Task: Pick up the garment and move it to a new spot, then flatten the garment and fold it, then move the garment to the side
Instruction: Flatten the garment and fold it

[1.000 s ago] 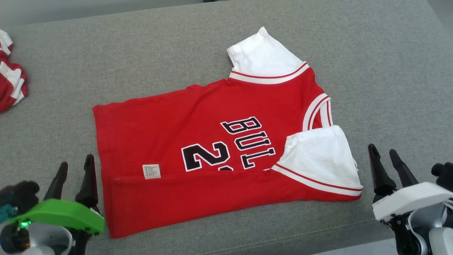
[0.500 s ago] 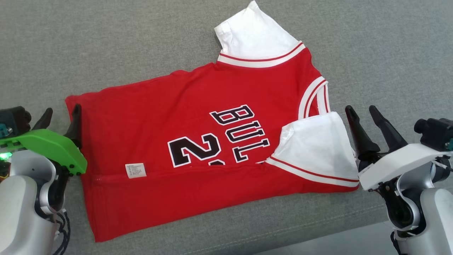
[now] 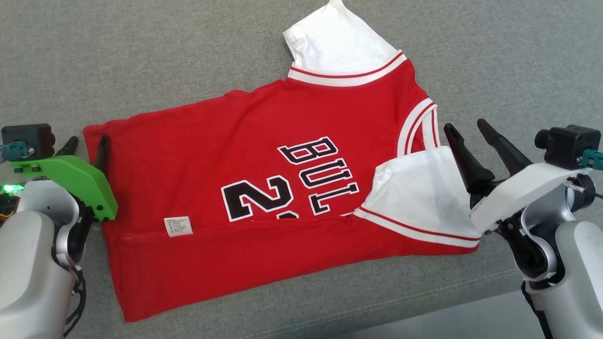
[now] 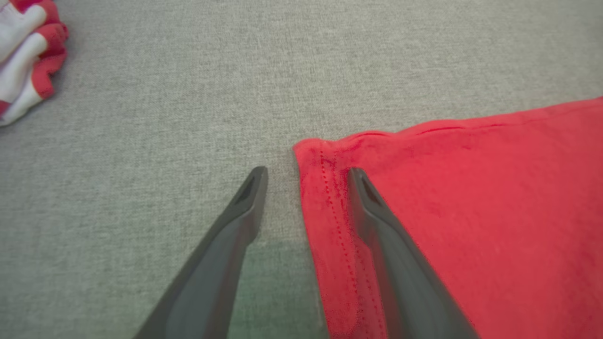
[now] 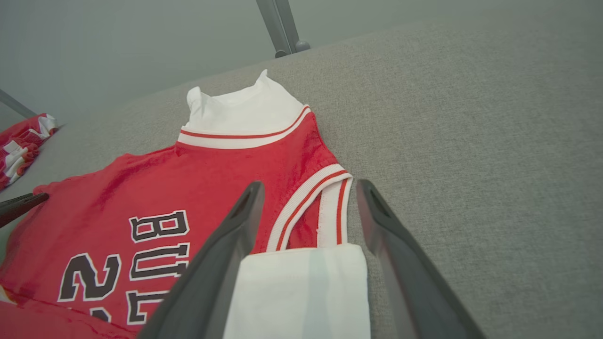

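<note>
Closest to the robot, the garment (image 3: pixel 212 155), a red jersey with white sleeves, lies flat on the grey cushion (image 3: pixel 141 56). Its near long edge is already turned over the body, so I judge that the folding is begun and not finished.

The left gripper (image 4: pixel 307 170) is released, with the fingers apart. One finger (image 4: pixel 379 226) lies over the stitched hem, though I cannot tell if it touches, and the other stands over bare cushion just outside it. The far hem corner is so between them, a placing that seems chosen to pinch this corner.

The right gripper (image 5: pixel 309 183) is released as well and holds nothing. The folded white sleeve (image 5: pixel 301 292) lies between its fingers, low near their roots, and the striped collar (image 5: pixel 306 207) is just ahead of the tips. I think the two grippers stand at opposite ends so that the far side can be lifted evenly and brought over.

Beyond the right gripper the second sleeve (image 3: pixel 334 47) lies spread out. Far to the outer side of the left gripper, a small heap of other clothes (image 4: pixel 23 52) lies well apart
</note>
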`<state>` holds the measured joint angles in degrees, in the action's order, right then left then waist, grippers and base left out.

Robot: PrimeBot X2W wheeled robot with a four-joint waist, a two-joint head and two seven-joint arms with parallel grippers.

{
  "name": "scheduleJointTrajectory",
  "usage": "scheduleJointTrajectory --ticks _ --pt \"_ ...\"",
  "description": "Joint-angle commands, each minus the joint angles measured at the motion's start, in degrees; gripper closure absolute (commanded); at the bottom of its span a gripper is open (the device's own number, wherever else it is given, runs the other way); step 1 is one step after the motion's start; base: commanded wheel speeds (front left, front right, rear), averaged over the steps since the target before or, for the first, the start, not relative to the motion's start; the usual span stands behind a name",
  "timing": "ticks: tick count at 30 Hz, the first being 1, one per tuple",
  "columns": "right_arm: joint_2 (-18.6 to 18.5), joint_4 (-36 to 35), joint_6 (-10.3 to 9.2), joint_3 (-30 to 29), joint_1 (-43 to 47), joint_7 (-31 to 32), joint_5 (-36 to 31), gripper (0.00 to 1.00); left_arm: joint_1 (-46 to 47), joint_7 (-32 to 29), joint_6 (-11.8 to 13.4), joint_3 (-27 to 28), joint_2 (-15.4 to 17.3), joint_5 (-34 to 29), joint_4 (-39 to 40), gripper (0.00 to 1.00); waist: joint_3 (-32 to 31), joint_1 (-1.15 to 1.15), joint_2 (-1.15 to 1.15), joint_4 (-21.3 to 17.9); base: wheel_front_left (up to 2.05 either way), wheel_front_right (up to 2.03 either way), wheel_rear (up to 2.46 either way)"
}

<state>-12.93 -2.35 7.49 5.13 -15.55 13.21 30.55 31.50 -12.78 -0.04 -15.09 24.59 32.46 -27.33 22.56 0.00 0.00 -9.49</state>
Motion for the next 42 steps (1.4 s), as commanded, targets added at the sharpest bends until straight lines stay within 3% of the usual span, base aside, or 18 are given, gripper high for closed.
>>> scheduleJointTrajectory --ticks 1,3,6,7,9,11,12,23,34,42 --pt "-0.7 0.4 0.01 0.6 -1.9 0.6 -0.2 0.00 1.7 0.4 -0.4 -0.3 -0.3 -0.4 -0.6 0.46 0.3 0.00 0.00 0.3 0.00 0.00 0.00" --pt "-1.5 1.1 0.00 1.2 -3.6 1.3 -0.5 0.00 2.4 1.0 -0.5 -0.7 -0.8 -0.5 -1.5 0.50 0.7 0.00 0.00 0.6 0.00 0.00 0.00" --pt "-2.5 2.5 0.01 2.5 -6.9 2.4 -1.2 0.00 3.6 1.5 -0.9 -1.6 -1.6 -1.0 -2.9 0.38 1.4 0.00 0.00 1.1 0.00 0.00 0.00" --pt "-2.8 3.0 0.00 3.0 -8.2 2.8 -1.4 0.00 4.0 1.5 -0.9 -1.9 -1.8 -1.1 -3.3 0.43 1.7 0.00 0.00 1.3 0.00 0.00 0.00" --pt "-3.3 4.1 0.01 3.9 -11.1 3.5 -1.8 0.00 4.8 1.6 -1.2 -2.5 -2.4 -1.4 -4.1 0.63 2.3 0.00 0.00 1.8 0.00 0.00 0.00" --pt "-3.5 5.4 0.00 4.5 -14.4 3.9 -2.1 0.00 5.5 2.1 -1.5 -3.0 -3.0 -1.5 -4.5 0.93 2.9 0.00 0.00 2.3 0.00 0.00 0.00" --pt "-3.6 6.4 0.00 4.7 -16.2 4.2 -2.3 0.00 5.8 2.8 -1.8 -3.2 -3.2 -1.7 -4.5 1.00 3.2 0.00 0.00 2.7 0.00 0.00 0.00" --pt "-4.8 23.6 0.00 5.6 -35.4 5.1 -9.5 0.00 5.7 14.2 -1.8 -4.7 -8.1 -2.9 0.9 1.00 6.3 0.00 0.00 11.3 0.00 0.00 0.00" --pt "-5.2 41.7 0.00 6.3 -46.9 8.4 -15.6 0.00 5.8 17.1 -2.3 -8.2 -12.7 -3.8 5.1 1.00 9.4 0.00 0.00 18.8 0.00 0.00 0.00" --pt "-4.7 51.0 0.00 5.8 -51.7 9.0 -19.5 0.00 7.3 18.1 -2.4 -9.4 -14.4 -3.7 4.5 1.00 10.7 0.00 0.00 21.0 0.00 0.00 0.00"
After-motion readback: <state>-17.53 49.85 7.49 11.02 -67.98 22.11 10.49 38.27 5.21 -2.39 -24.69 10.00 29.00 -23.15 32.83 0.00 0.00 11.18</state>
